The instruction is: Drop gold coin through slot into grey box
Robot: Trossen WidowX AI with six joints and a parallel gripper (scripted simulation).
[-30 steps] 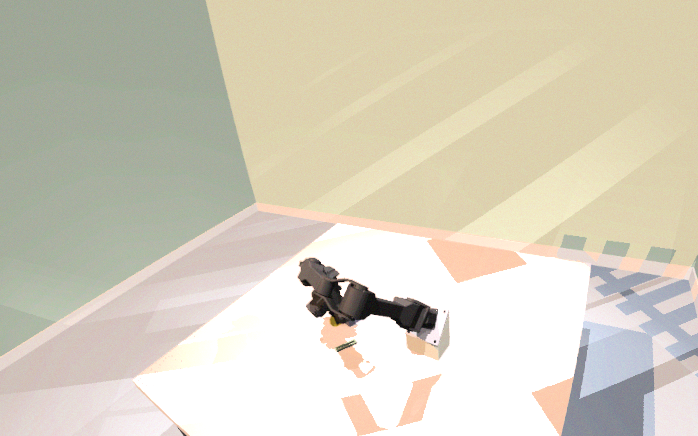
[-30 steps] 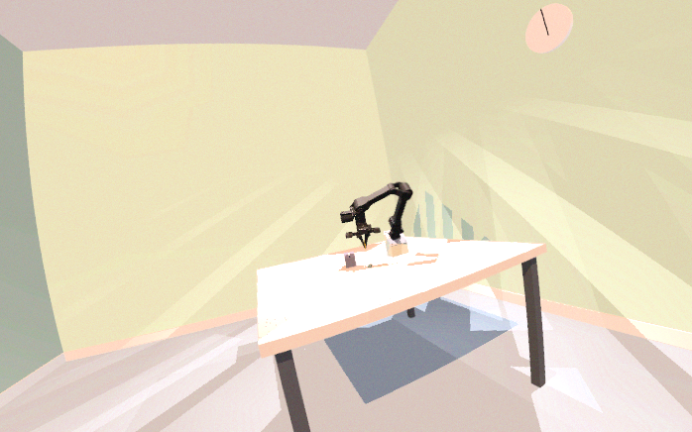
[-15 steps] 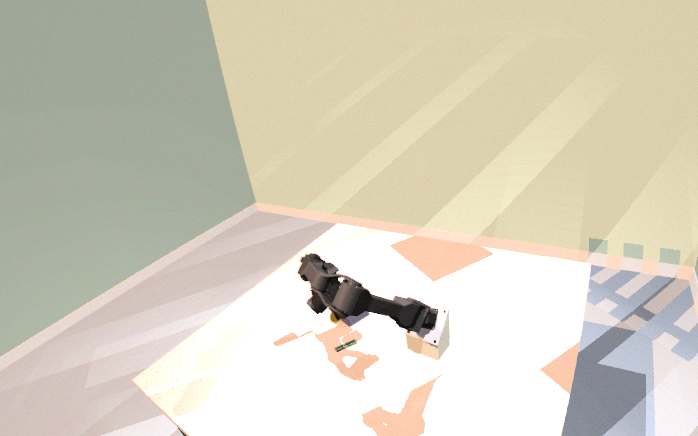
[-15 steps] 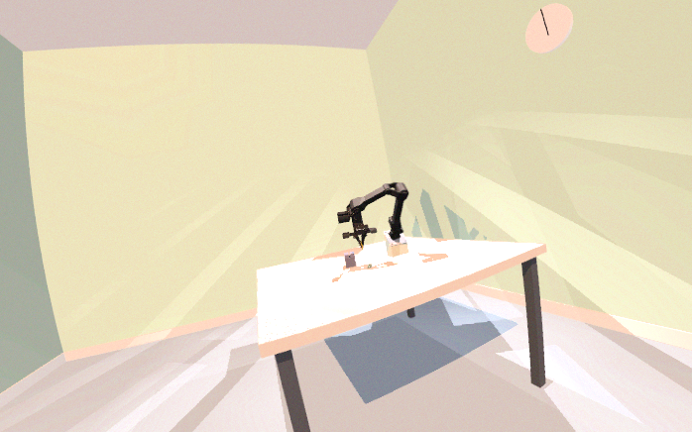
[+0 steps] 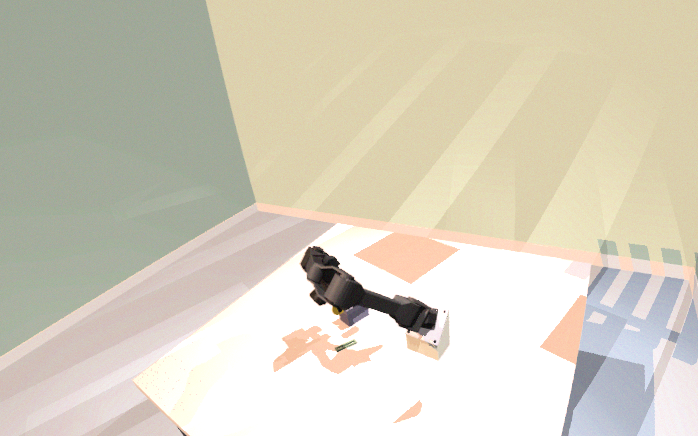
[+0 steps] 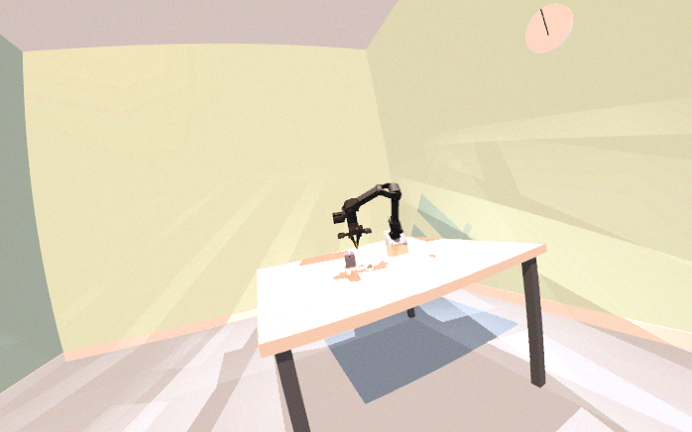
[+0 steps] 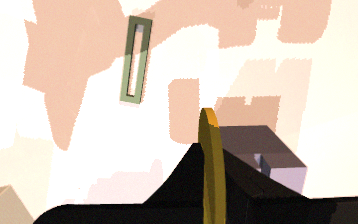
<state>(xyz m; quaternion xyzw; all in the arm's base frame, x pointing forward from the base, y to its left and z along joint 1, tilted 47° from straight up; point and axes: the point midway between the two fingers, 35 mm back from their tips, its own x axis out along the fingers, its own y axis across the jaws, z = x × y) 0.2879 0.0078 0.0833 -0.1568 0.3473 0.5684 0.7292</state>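
Note:
The gold coin [image 7: 213, 167] [image 5: 337, 310] is held on edge between the fingers, its rim showing past the tips in the wrist view. My gripper [image 7: 202, 150] [image 6: 356, 243] is shut on it, pointing down above the table beside the box. The grey box [image 7: 247, 137] [image 5: 354, 316] [image 6: 350, 261] stands to the right of and below the coin in the wrist view, partly hidden by a finger. Part of its slot [image 7: 258, 160] shows; the rest is hidden. The green holder [image 7: 141, 21] [image 5: 345, 345] [image 6: 369, 266] lies empty on the table, at the upper left in the wrist view.
The arm's pale base block [image 5: 423, 344] [image 6: 397, 247] [image 7: 5, 207] stands on the table [image 5: 481, 379] [image 6: 305, 305]. Orange-pink patches and bright glare cover parts of the table top. A grey-blue area [image 6: 407, 354] lies on the floor under the table.

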